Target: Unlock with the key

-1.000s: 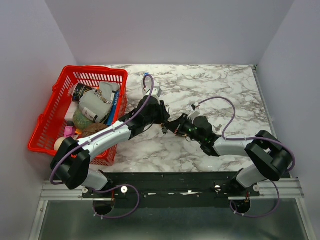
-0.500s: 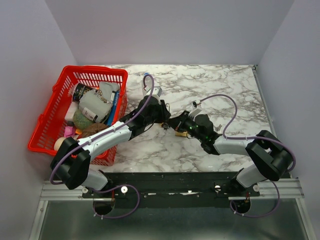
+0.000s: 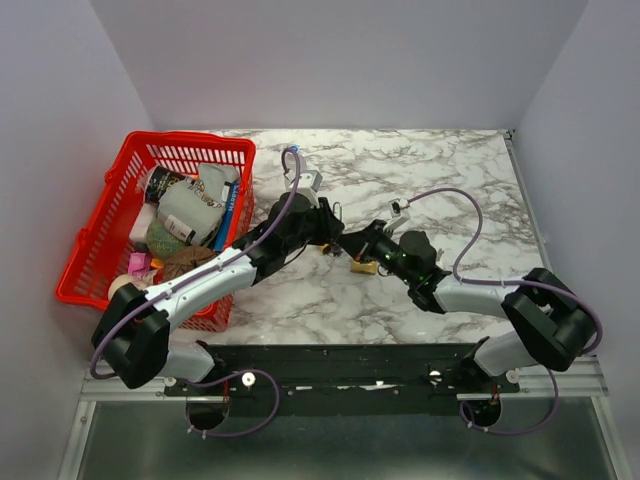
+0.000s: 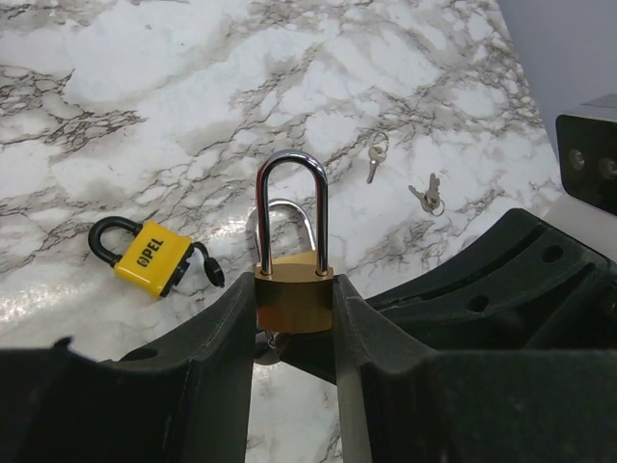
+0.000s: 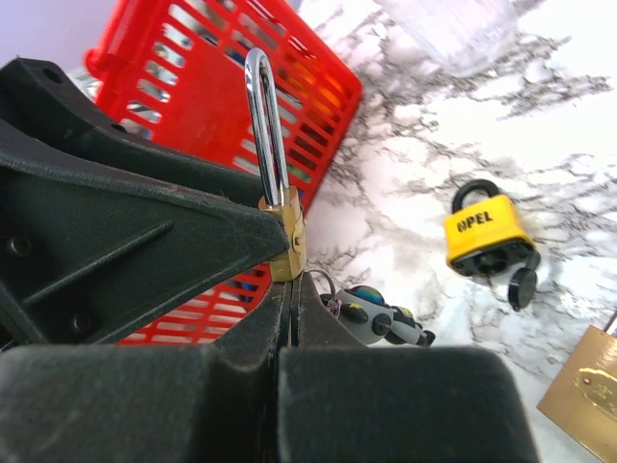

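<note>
A brass padlock (image 4: 294, 301) with a chrome shackle stands upright between the fingers of my left gripper (image 4: 294, 307), which is shut on its body. In the right wrist view the same padlock (image 5: 288, 241) sits just above my right gripper (image 5: 295, 289). The right gripper is shut, with its tips against the lock's underside. The key's blade is hidden between those fingers. Its ring and grey fob (image 5: 386, 323) hang out beside them. In the top view the left gripper (image 3: 332, 240) and right gripper (image 3: 347, 244) meet over the middle of the table.
A yellow padlock (image 4: 152, 258) lies on the marble, and another brass padlock (image 5: 588, 391) lies near it. Two loose keys (image 4: 376, 159) (image 4: 426, 196) lie farther off. A red basket (image 3: 100, 250) full of items stands at the left.
Both grippers, still joined at the padlock, have risen slightly. The right forearm has shifted slightly right, showing more of a padlock on the table beneath it.
</note>
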`<state>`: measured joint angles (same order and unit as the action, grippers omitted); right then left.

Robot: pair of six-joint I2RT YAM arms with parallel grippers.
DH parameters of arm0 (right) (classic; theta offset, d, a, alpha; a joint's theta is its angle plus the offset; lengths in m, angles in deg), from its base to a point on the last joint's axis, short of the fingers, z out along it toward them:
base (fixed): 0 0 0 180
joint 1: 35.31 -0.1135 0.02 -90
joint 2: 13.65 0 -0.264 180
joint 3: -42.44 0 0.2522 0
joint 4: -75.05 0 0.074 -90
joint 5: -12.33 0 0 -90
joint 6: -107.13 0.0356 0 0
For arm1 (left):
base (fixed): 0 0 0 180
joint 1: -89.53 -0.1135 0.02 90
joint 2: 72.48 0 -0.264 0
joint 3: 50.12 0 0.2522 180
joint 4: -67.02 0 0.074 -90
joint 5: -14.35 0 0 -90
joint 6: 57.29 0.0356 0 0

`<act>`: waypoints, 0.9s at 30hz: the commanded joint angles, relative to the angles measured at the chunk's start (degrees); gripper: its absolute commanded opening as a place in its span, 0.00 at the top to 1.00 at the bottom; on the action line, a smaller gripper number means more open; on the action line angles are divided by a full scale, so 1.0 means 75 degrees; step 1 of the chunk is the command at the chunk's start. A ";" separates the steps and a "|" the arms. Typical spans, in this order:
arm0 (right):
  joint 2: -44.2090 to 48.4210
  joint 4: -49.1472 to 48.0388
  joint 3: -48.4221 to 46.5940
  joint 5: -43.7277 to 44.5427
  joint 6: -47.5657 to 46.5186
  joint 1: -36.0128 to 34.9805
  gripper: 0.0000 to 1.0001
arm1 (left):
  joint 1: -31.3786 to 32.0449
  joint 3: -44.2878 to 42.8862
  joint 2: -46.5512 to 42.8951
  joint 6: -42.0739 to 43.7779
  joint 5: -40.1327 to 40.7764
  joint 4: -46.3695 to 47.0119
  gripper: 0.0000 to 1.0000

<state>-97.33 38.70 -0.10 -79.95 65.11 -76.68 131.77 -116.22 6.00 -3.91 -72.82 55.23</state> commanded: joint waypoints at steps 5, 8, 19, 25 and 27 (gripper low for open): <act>0.0867 -0.1346 0.0168 0.0363 -0.0328 0.0347 0.99 | 0.0157 0.0451 -0.0620 0.0090 -0.1186 0.0205 1.00; 0.1113 -0.1370 0.0192 0.0117 -0.0340 0.0382 0.99 | 0.0146 0.0498 -0.0748 0.0125 -0.1268 0.0345 1.00; 0.1676 -0.1592 0.0216 -0.0668 -0.0468 0.0523 0.99 | 0.0122 0.0638 -0.1112 0.0301 -0.1631 0.0755 1.00; 0.1794 -0.1558 0.0099 -0.1125 -0.0527 0.0628 0.99 | 0.0122 0.0697 -0.1182 0.0301 -0.1971 0.0978 1.00; 0.1817 -0.1324 0.0005 -0.1311 -0.0667 0.0640 0.99 | 0.0122 0.0674 -0.1182 0.0336 -0.1960 0.0944 1.00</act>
<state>-85.85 35.75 2.11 -89.61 62.51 -73.05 131.92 -112.91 -2.33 -2.30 -81.92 66.01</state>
